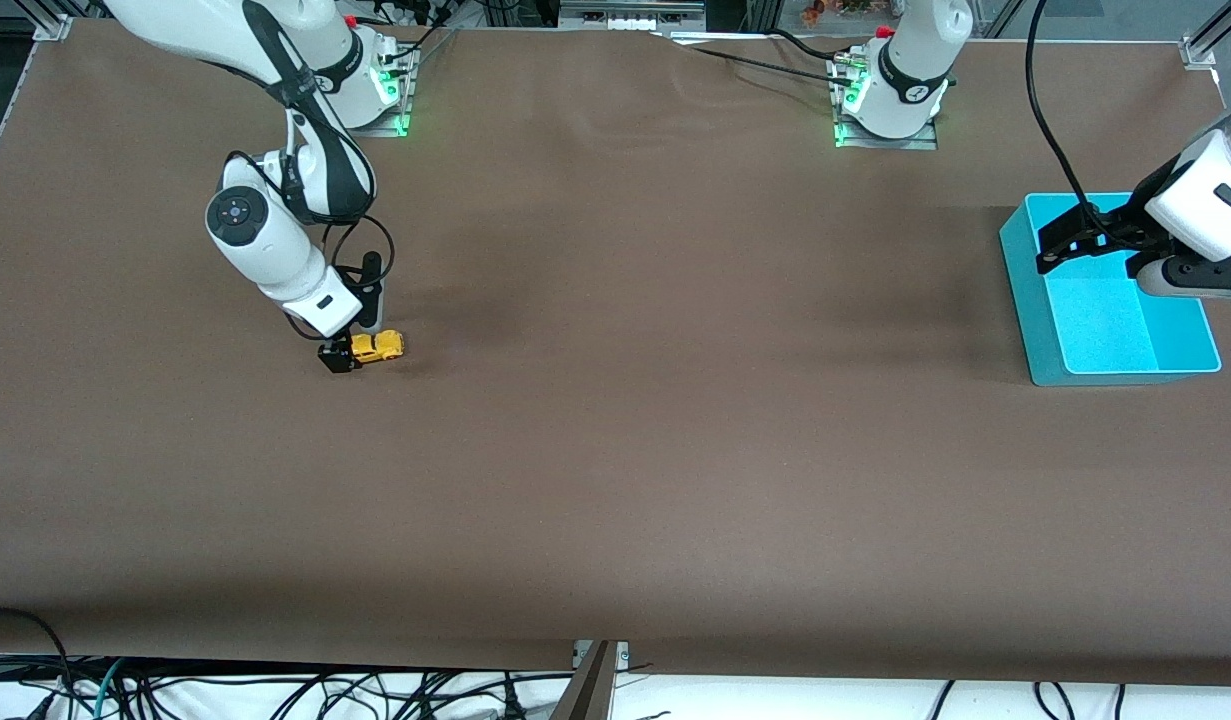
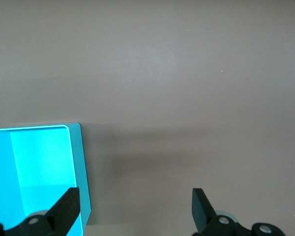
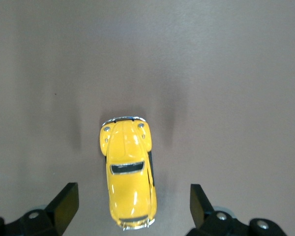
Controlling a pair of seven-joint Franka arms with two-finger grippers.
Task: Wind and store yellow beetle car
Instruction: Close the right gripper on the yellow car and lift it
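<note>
A robotics lab: two arm bases (image 1: 887,95) bolted along a brown-covered tabletop (image 1: 615,450), loose cables (image 1: 275,695) under its edge.

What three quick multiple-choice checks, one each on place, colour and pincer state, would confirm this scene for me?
1. Where is the small yellow beetle toy car?
A. In the bin
B. On the brown table cover, under the right pincer
C. Held in the air

2. What colour is the rectangular plastic bin?
A. Cyan
B. Red
C. White

3. How is the left pincer?
A. Shut on the car
B. Shut, empty
C. Open over the bin's edge

Answers: B, the car sits between spread fingers on the cover; A, cyan walls show; C, its fingers stand apart, holding nothing.
</note>
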